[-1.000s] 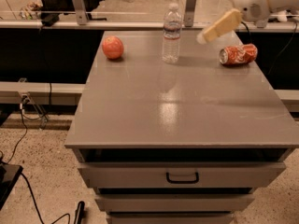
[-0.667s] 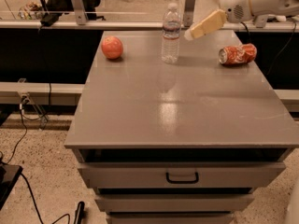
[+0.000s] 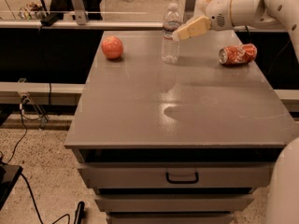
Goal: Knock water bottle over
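Pincer (image 3: 179, 34) at upright water bottle (image 3: 170, 48) — contact unclear.

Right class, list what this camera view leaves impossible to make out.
Camera view: whether the tool, at the water bottle's right shoulder, touches it; they overlap.
Camera view: the label wording; too small.
Camera view: the arm; cut by the right edge.
Camera view: drawer contents; fronts closed.

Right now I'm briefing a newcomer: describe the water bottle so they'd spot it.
On the grey cabinet top, look near the far edge, between the round fruit and the crushed red can. The water bottle stands upright there, the gripper at its upper part; it alone is tall, clear and white-capped.
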### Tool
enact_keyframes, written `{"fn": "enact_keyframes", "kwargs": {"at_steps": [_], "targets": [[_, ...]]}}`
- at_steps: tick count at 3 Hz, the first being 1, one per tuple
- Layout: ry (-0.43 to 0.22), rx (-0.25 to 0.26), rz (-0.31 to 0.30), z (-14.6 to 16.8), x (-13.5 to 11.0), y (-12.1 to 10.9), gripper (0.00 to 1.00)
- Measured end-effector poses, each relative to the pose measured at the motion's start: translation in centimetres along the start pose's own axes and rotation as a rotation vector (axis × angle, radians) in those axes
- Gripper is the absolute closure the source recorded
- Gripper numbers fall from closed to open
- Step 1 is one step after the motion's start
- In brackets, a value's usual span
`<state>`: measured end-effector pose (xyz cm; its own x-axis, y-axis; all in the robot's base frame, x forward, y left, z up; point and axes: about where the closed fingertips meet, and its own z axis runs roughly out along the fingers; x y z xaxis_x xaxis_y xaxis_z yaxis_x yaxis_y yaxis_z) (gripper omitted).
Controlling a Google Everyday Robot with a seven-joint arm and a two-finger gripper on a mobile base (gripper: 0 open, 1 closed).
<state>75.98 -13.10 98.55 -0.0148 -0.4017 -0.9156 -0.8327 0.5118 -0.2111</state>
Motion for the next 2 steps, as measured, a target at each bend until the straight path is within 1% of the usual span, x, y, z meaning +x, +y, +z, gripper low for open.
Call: {"fn": "enact_keyframes", "kwargs": {"at_steps": [1,2], "targets": [[-0.050,0.005,0.036,1.8,0.7,-0.2,0.00],[-0.099,0.004,0.045,3.0,0.7,-0.2,0.00]]}}
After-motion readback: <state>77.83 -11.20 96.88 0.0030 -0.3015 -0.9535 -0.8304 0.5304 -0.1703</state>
